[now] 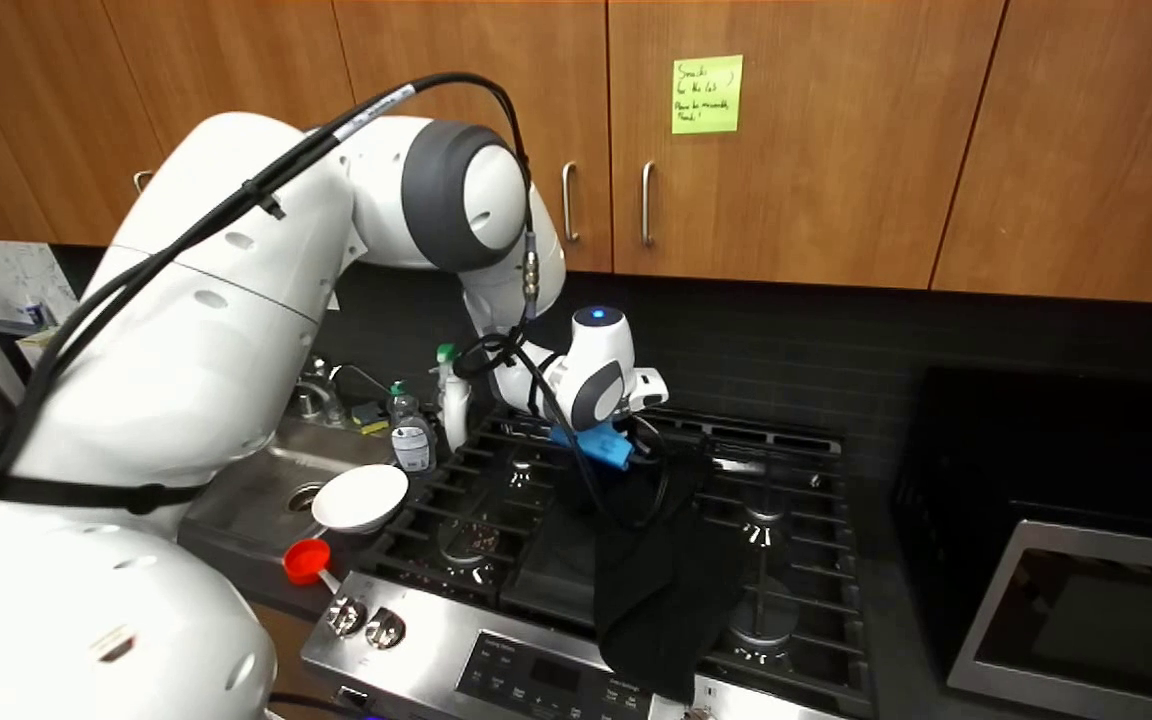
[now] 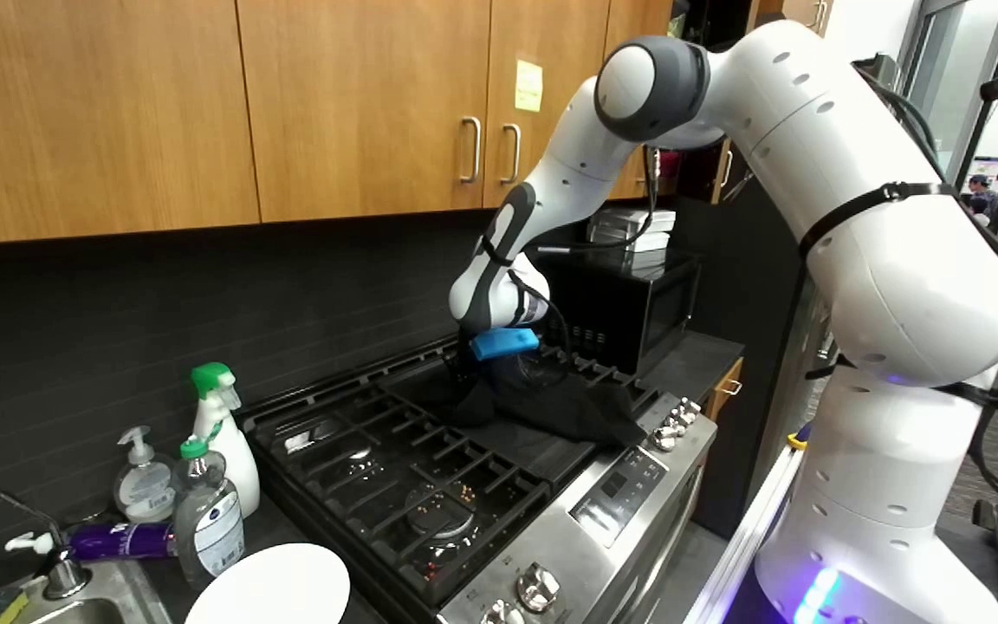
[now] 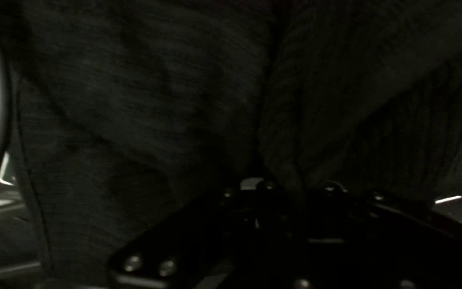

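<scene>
**Black ribbed towel, gathered in the jaws and trailing toward the front edge of the gas range**

The towel extends downward and forward from the gripper, which stands over the rear half of the range. The jaws are nearly closed, apparently with a bunched fold of towel between them: in the wrist view the pleats converge on the fingertips and fan out from there. From this pinch the towel's long axis runs toward the range's front edge, as both exterior views show; its loose end drapes over that edge, near the control display. The governing relation is therefore rear to front, with the held part behind and the free end ahead. The one arm present has the hold. How much of the towel rests on the range and how much hangs cannot be told, dark lying against dark.

Surroundings: the towel partly covers the centre plate. A blue block sits at the wrist, just above the towel. Beyond the range's sink-side edge, a spray bottle and a dish-soap bottle stand on the worktop; a white bowl lies near that edge. Beyond the opposite edge stands a microwave.
</scene>
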`<move>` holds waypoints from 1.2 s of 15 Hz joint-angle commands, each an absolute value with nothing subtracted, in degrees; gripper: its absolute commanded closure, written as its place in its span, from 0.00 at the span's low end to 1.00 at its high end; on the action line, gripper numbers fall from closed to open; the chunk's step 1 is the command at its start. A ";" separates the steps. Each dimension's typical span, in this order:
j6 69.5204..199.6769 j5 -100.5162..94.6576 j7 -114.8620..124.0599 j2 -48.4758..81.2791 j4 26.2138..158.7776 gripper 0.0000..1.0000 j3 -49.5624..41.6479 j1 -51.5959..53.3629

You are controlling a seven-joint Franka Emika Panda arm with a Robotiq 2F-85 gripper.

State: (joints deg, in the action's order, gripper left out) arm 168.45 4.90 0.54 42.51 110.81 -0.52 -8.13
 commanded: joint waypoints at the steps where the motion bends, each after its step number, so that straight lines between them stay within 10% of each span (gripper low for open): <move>1: 170.60 7.34 1.78 37.46 121.55 0.96 -0.42 -10.14; 18: 174.36 18.05 6.43 24.70 143.98 0.96 2.46 -14.73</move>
